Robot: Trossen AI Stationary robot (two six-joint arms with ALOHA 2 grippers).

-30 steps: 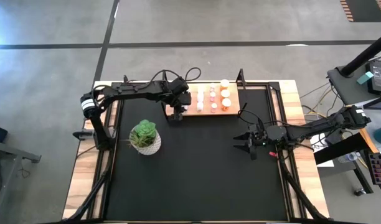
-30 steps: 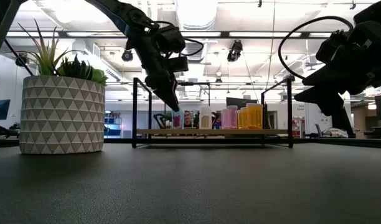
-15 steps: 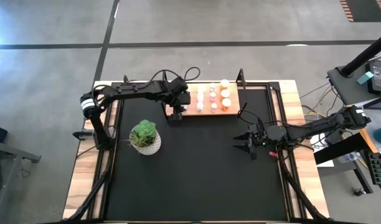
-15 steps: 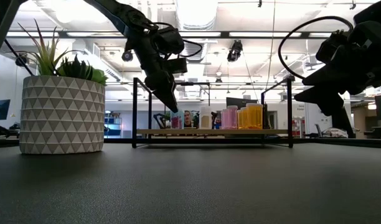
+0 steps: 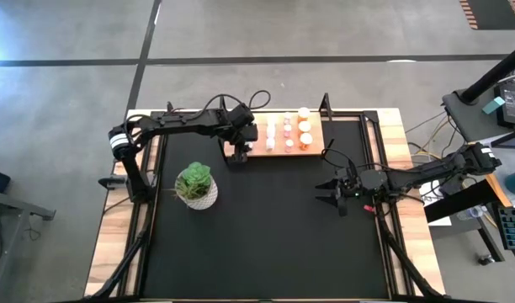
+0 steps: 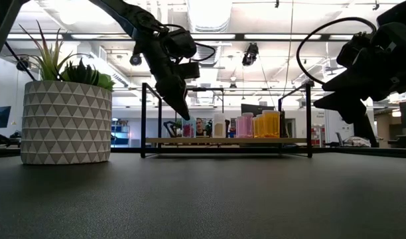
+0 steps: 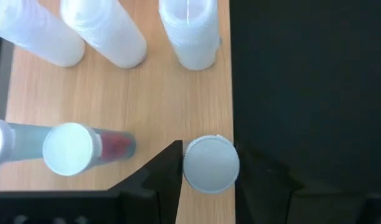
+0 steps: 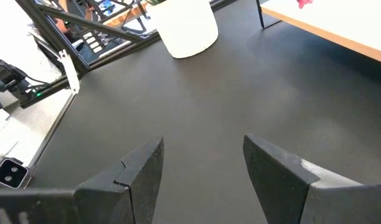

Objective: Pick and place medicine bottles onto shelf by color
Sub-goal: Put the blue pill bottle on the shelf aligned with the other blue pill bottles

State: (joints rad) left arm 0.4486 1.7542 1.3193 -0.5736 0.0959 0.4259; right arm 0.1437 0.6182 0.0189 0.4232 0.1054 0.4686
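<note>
Left wrist view | your left gripper (image 7: 208, 171) straddles a bottle (image 7: 210, 163) at the shelf (image 7: 147, 99) edge, fingers slightly apart, seemingly releasing | right gripper (image 8: 203, 168) open, idle off-shelf.

Left gripper (image 7: 208, 167) rises slightly above pink-red white-capped medicine bottle (image 6: 188, 128) at near-left corner of light-wood shelf (image 7: 128, 99); fingers (image 7: 167, 168) loosen around white cap (image 7: 210, 163).

Bottles (image 5: 287, 130) are crowding the shelf (image 5: 315, 143) at twelve o'clock; the potted plant (image 5: 196, 186) is blocking nine o'clock; the black tabletop (image 5: 266, 227) toward six is lying open.
</note>
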